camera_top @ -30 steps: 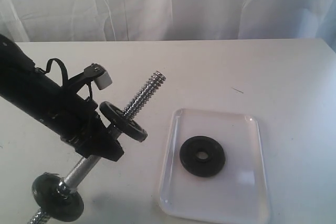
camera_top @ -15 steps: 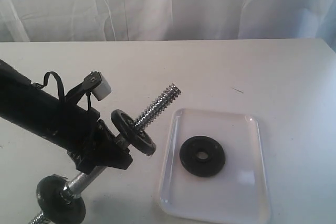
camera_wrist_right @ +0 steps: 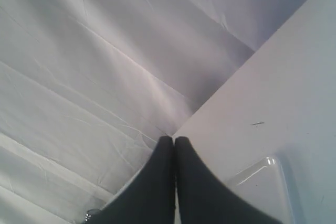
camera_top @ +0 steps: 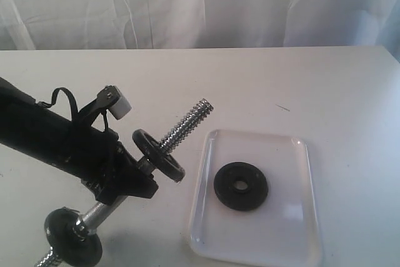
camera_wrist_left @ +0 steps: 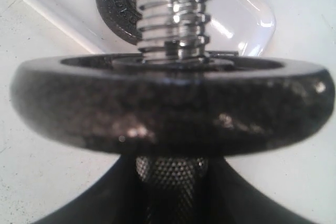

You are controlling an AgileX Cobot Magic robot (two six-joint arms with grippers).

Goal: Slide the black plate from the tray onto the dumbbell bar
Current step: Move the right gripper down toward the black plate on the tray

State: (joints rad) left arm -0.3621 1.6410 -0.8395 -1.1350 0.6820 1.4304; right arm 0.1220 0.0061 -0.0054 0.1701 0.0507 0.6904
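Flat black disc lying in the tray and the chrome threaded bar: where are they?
Flat black disc (camera_top: 256, 189): exterior view, face beside its hole.
Chrome threaded bar (camera_top: 187, 122): exterior view, threaded end.

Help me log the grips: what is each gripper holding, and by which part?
The left gripper holds the dumbbell bar by its knurled middle, right next to a black collar. The right gripper is shut on nothing.

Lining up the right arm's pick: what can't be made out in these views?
- Bar lower end: cut off by exterior view's bottom edge.
- Plate: left wrist view, mostly behind the bar's threads and collar.
- Right jaws: outside exterior view; their height over the tray is unclear.
- Left jaws' contact: hidden by collar and arm.
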